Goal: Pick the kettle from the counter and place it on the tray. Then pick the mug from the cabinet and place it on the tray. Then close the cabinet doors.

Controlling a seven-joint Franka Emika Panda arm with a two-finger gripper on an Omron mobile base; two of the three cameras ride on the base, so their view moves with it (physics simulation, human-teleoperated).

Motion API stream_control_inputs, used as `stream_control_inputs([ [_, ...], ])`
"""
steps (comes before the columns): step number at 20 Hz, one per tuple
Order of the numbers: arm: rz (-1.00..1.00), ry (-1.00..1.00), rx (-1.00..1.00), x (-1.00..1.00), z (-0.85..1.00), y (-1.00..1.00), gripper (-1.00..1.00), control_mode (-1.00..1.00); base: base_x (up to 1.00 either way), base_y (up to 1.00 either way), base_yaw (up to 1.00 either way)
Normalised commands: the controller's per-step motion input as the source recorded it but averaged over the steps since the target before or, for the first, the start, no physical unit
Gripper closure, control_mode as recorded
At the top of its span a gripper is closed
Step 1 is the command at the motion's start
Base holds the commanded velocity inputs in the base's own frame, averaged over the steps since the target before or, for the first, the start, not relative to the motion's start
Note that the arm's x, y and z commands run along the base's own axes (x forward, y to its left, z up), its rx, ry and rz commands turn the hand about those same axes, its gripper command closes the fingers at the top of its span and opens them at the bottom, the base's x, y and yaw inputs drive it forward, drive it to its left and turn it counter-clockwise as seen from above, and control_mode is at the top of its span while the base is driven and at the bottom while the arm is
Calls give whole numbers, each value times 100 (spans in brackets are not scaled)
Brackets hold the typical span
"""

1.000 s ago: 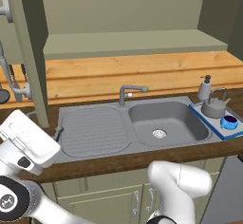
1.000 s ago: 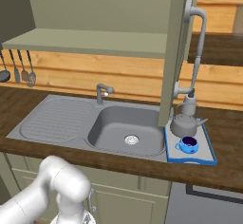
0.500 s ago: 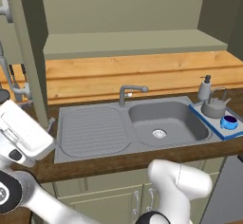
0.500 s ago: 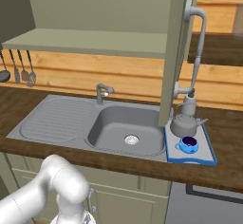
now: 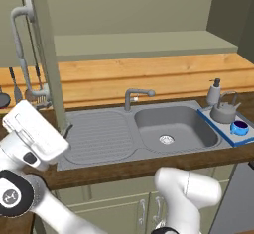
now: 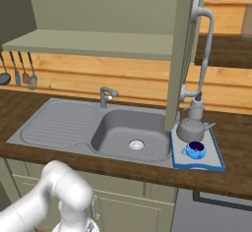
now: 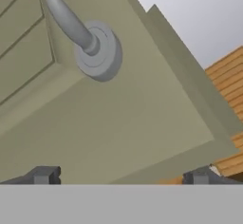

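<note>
The grey kettle (image 5: pixel 223 112) (image 6: pixel 191 128) and the blue mug (image 5: pixel 239 128) (image 6: pixel 196 150) both stand on the blue-rimmed tray (image 5: pixel 212 122) (image 6: pixel 217 163), right of the sink on the dark counter (image 6: pixel 231 177). The cabinet (image 5: pixel 139 44) is open, with its bare shelf showing. Its left door (image 5: pixel 48 64) (image 7: pixel 118 118) and right door (image 6: pixel 179 54) both stand out from it. My gripper (image 7: pixel 121 178) is open, just under the left door's lower corner. The foot of that door's handle (image 7: pixel 97 50) is close ahead. My white hand (image 5: pixel 34 131) sits low beside that door.
A steel sink (image 5: pixel 173 126) with a faucet (image 5: pixel 136 96) and a ribbed drainboard (image 5: pixel 99 136) fills the counter's middle. A soap bottle (image 5: pixel 214 91) stands behind the kettle. Utensils (image 6: pixel 19 71) hang on the wall at the left.
The left cabinet door has swung a little to the right, toward the cabinet. My hand has risen slightly beside it. Kettle, mug and right door have not moved.
</note>
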Motion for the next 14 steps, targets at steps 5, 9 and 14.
stream_control_inputs([
  [5,8,-3,15,9,2,-69,-100,-100,0,0,0],
  [9,13,-6,23,22,15,-72,-100,-100,0,0,0],
  [14,16,-8,22,36,24,-71,-100,-100,0,0,0],
])
